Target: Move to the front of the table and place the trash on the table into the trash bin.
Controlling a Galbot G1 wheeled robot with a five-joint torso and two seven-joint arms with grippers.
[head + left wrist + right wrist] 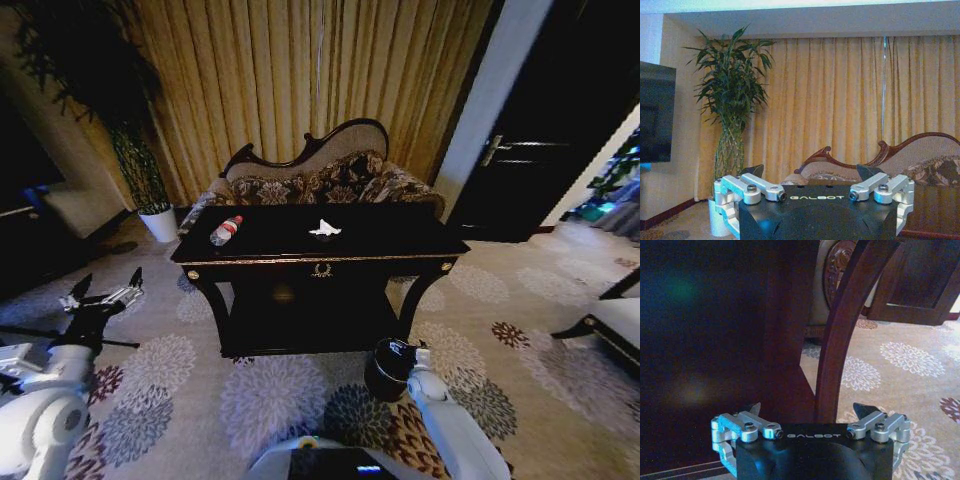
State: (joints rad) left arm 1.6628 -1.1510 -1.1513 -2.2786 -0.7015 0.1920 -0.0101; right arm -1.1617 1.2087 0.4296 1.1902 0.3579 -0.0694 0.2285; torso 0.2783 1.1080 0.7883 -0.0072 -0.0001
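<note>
1. Fingers first: the left gripper (810,172) has its fingers spread wide with nothing between them, hanging out to the robot's left over the carpet (270,400), well apart from the table. The right gripper (810,410) is the same deal, fingers apart and empty, down low by the table's front right leg (837,340).

2. Where the stuff is: the worktop (380,235) is straight ahead. The trash on it is a clear bottle (226,230) with a red label lying on its side near the left edge, plus a white crumpled tissue (324,230) around the middle. If there's a small tan bit up there too, I can't make it out.

3. The trash bin (388,368) sits on the floor just in front of the table, toward the right leg, right next to the right arm.

4. What could go wrong, my guess: that right arm is so close to the bin and leg that swinging it up could knock the bin over or clip the gold-trimmed edge. The bottle is round and on its side, so a sloppy grab could roll it off the left edge. The tissue is light and flat, easy to pinch badly.

5. Around it: a carved sofa (320,175) sits right behind the table, a potted plant (140,170) to the left, curtains (300,70) behind, and a dark door (540,140) to the right. Nothing blocks the reach from the front except the bin.
</note>
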